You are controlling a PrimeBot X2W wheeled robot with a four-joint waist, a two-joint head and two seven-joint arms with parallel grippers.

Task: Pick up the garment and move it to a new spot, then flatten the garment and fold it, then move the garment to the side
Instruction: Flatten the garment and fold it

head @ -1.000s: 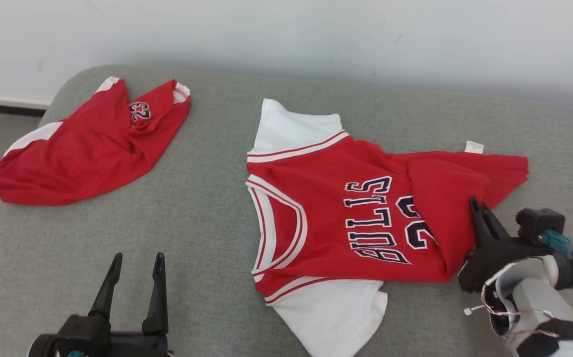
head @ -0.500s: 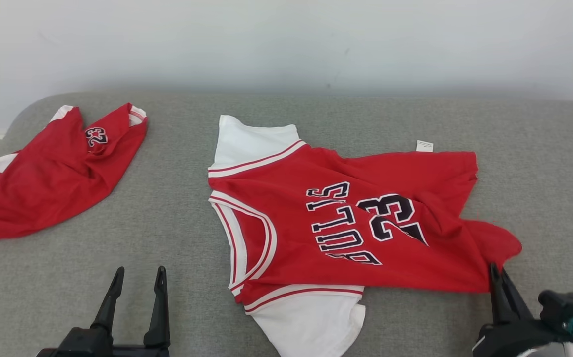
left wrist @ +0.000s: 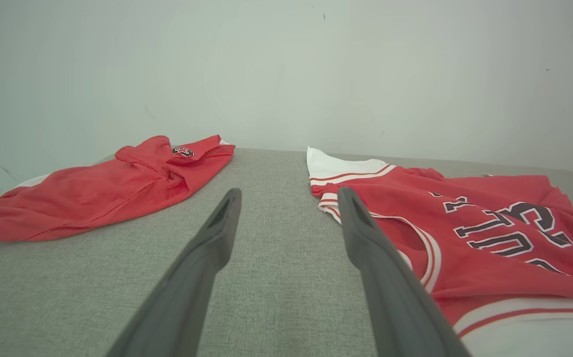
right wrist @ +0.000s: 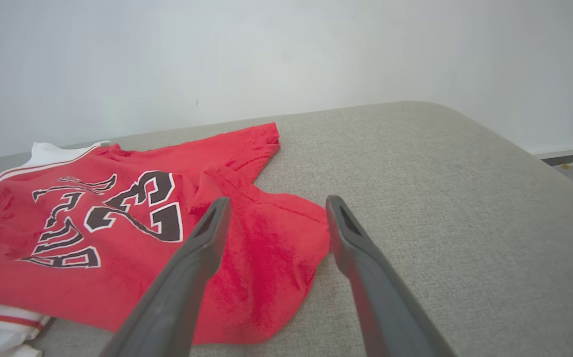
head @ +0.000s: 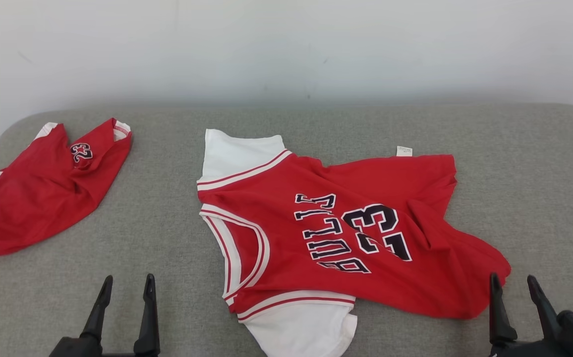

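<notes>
The garment [head: 336,233] is a red Bulls 23 jersey with white sleeves, lying spread but wrinkled in the middle of the grey cushion [head: 177,223], collar to the left. Its near right hem corner [head: 489,263] is creased. My right gripper [head: 513,285] stands open just in front of that corner, nothing between its fingers; in the right wrist view the red hem [right wrist: 271,248] lies beyond the right gripper [right wrist: 274,208]. My left gripper [head: 127,285] is open at the lower left, empty, over bare cushion; the left gripper [left wrist: 289,196] points between both cloths, the jersey [left wrist: 465,233] on its right.
A second red garment, shorts with a small 23 patch [head: 38,193], lies crumpled at the far left of the cushion, also the red shorts [left wrist: 98,191]. A pale wall [head: 286,49] stands behind. The cushion's right edge [right wrist: 529,153] drops off to a floor.
My right gripper pulled the folded-over hem back toward me and right, unfolding the jersey so the 23 shows, then opened and let go. The camera tilted and turned meanwhile.
</notes>
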